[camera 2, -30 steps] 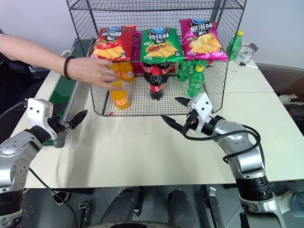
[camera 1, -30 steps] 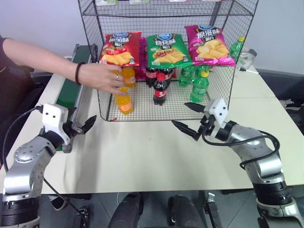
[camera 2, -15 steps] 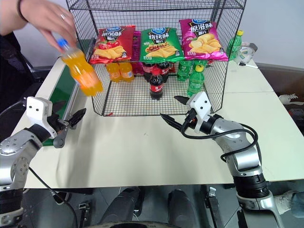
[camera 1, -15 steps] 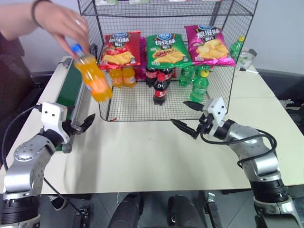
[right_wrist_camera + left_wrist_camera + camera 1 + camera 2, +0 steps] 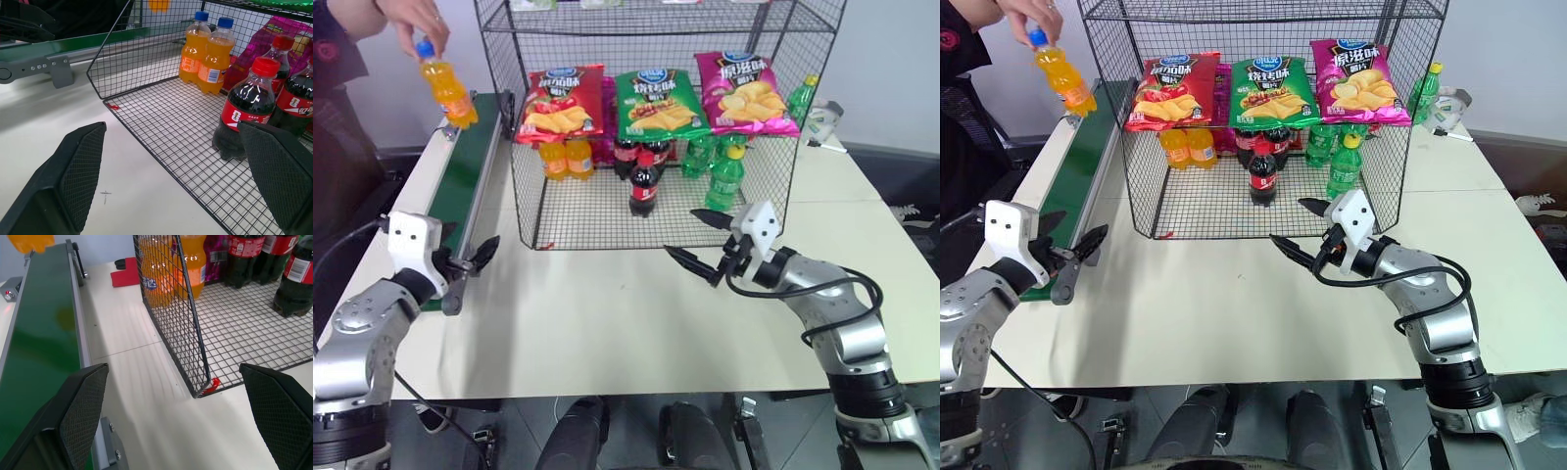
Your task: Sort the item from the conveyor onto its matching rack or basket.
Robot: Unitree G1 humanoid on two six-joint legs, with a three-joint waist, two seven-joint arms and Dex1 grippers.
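- The orange soda bottle (image 5: 445, 90) is held by its blue cap in a person's hand (image 5: 411, 17), tilted and hanging just above the far end of the conveyor (image 5: 460, 186); whether its base already touches the belt cannot be told. It is judged that the bottle is being set there so the belt can carry it toward the robot.
- The left end effector (image 5: 475, 262) is held level beside the near end of the conveyor, its two black fingers spread wide and nothing between them. This pose is judged to be a waiting one, placed where an arriving item could be met.
- The right end effector (image 5: 700, 245) is held over the desk (image 5: 607, 323) just in front of the open face of the wire rack (image 5: 764, 166), fingers likewise spread and empty. It points toward the rack's lower floor, apparently kept clear of the belt side.
- On the rack's grid floor, two orange soda bottles (image 5: 208, 56) stand touching at the back corner nearest the conveyor; cola bottles (image 5: 244, 107) stand toward the middle and green bottles (image 5: 724, 176) on the far side. The drinks are grouped by kind, so the matching place for the item is judged to be beside the orange pair.
- Three crisp bags (image 5: 656, 103) lie on the shelf above the bottles.
- The sorting is judged not yet begun: the item is still in the person's hand, well apart from both end effectors.
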